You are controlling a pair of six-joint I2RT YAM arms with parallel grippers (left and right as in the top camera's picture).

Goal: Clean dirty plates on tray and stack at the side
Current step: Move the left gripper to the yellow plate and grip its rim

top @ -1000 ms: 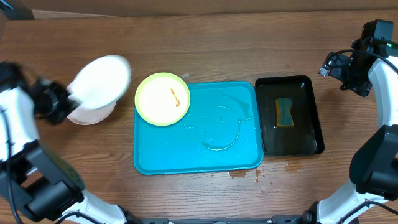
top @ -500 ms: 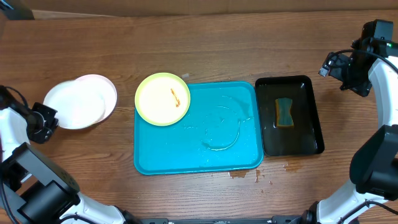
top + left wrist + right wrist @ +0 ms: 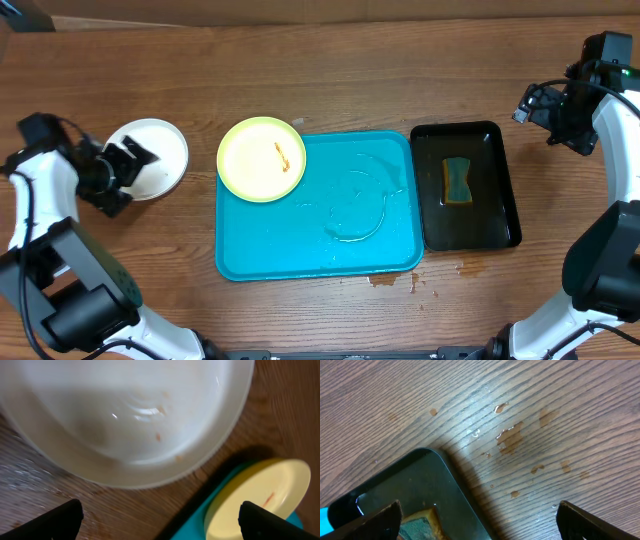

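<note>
A pale yellow-green plate (image 3: 262, 158) with an orange smear lies on the far left corner of the turquoise tray (image 3: 330, 240), overhanging its rim. Left of the tray a white plate (image 3: 160, 150) rests flat on another white plate, with faint orange specks inside (image 3: 125, 415). My left gripper (image 3: 125, 165) hovers over that plate's left side, open, with nothing between its fingers. The left wrist view also shows the yellow-green plate (image 3: 265, 492) and the tray's edge (image 3: 192, 527). My right gripper (image 3: 532, 104) hangs open beyond the black tray's far right corner.
A narrow black tray (image 3: 490, 215) right of the turquoise one holds a sponge (image 3: 458, 180); its corner (image 3: 410, 485) shows in the right wrist view. Water films the turquoise tray, and brown drips (image 3: 395, 280) spot the wood at its front edge.
My left gripper has opened and let go of the white plate, which went from tilted to lying flat. The left arm swung out left, then came back over the plate. The right arm stayed still.
</note>
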